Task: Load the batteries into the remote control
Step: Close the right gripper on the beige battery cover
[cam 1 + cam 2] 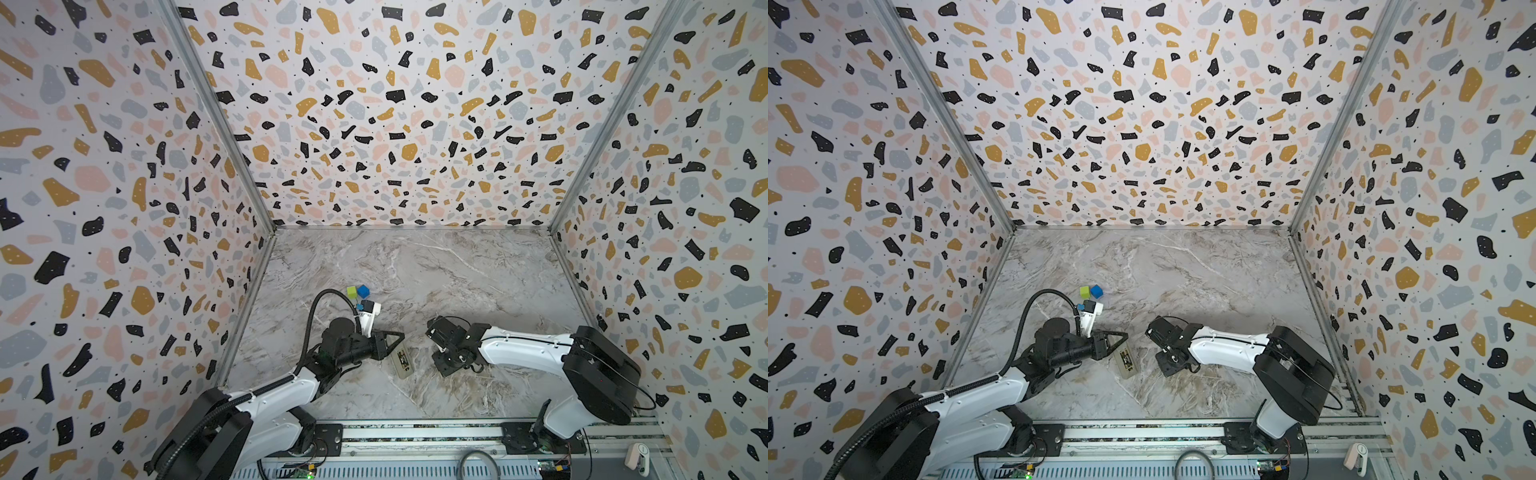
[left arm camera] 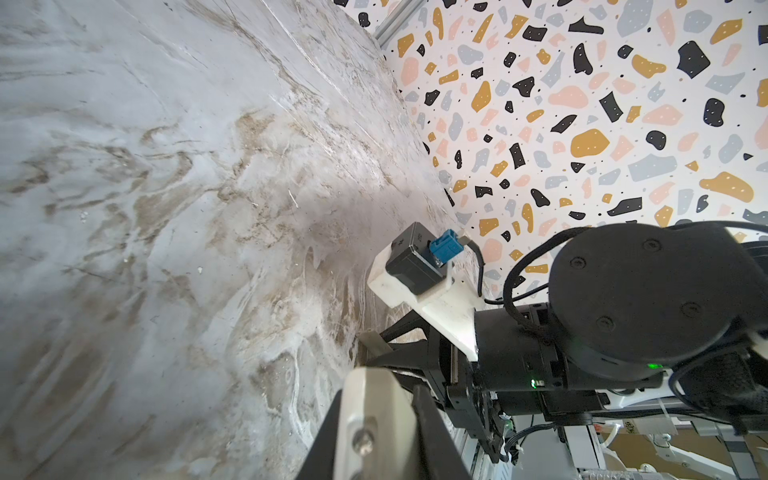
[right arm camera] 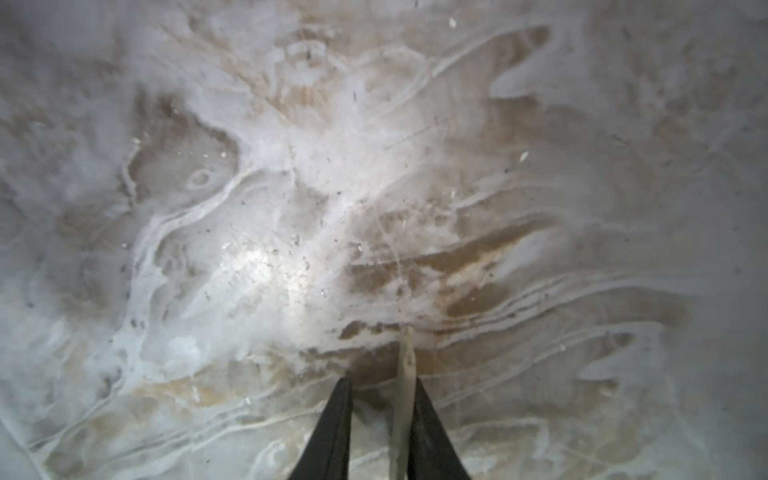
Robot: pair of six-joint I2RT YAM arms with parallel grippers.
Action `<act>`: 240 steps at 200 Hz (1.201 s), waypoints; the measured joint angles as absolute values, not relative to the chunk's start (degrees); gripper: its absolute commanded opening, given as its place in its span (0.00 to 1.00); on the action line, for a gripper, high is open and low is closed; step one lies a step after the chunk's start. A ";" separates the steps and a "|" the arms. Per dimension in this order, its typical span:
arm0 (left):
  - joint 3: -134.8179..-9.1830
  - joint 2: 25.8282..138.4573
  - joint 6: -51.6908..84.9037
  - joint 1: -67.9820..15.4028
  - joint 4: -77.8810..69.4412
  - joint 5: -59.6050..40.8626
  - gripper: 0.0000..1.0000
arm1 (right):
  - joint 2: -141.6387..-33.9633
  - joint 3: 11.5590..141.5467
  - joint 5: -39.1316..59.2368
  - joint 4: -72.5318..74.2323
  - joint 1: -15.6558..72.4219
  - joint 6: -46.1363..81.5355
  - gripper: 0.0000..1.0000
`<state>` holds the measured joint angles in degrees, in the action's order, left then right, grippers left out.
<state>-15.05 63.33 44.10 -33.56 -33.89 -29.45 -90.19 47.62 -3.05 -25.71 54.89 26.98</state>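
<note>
The left gripper (image 1: 399,336), pinched closed, has its tips at the 12 o'clock end of the slim white rectangular remote control (image 1: 402,362). The remote is held up off the marble tabletop (image 1: 457,270). At its 3 o'clock the right gripper (image 3: 378,376) points down, narrowly parted and holding nothing.

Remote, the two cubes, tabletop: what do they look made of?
Remote control: off-white casing, dull, likely plastic. Green cube and blue cube: flat saturated colour, no glare; foam, wood or plastic, unclear. Table: marble pattern with soft sheen, probably printed laminate.
</note>
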 measured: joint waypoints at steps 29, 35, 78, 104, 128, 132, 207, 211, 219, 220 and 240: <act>-15.05 63.33 44.10 -33.56 -33.89 -29.45 0.00 | -90.02 47.29 -2.90 -24.80 54.76 26.98 0.10; -15.05 63.33 44.10 -33.56 -33.89 -29.45 0.00 | -90.02 47.27 -2.76 -24.62 54.76 26.98 0.06; -15.05 63.33 44.10 -33.56 -33.80 -29.45 0.00 | -89.93 47.24 -2.31 -24.38 54.81 26.52 0.00; -15.05 63.33 44.07 -33.56 -33.21 -29.45 0.00 | -89.93 47.44 -0.47 -24.08 55.31 25.15 0.00; -15.05 63.33 44.07 -33.56 -32.75 -29.45 0.00 | -89.95 47.48 3.46 -23.14 55.96 23.86 0.00; -15.05 63.33 44.05 -33.56 -32.64 -29.43 0.00 | -89.97 47.48 4.08 -22.92 55.99 23.66 0.00; -15.31 63.33 43.92 -33.56 -31.62 -29.19 0.00 | -90.67 46.46 8.91 -18.52 55.57 22.83 0.07; -15.44 63.33 43.90 -33.56 -31.48 -29.19 0.00 | -90.61 46.33 8.99 -18.37 55.44 22.85 0.10; -15.81 63.33 43.90 -33.56 -31.22 -29.15 0.00 | -90.48 46.09 9.17 -18.11 55.13 22.94 0.14; -15.84 63.33 43.90 -33.56 -31.24 -29.12 0.00 | -90.45 46.06 9.19 -18.09 55.11 22.90 0.15; -16.27 63.33 43.90 -33.56 -31.29 -28.82 0.00 | -90.17 45.84 9.19 -17.58 54.81 22.85 0.25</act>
<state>-16.27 63.33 43.90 -33.56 -31.29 -28.82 -90.17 45.84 9.19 -17.58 54.81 22.85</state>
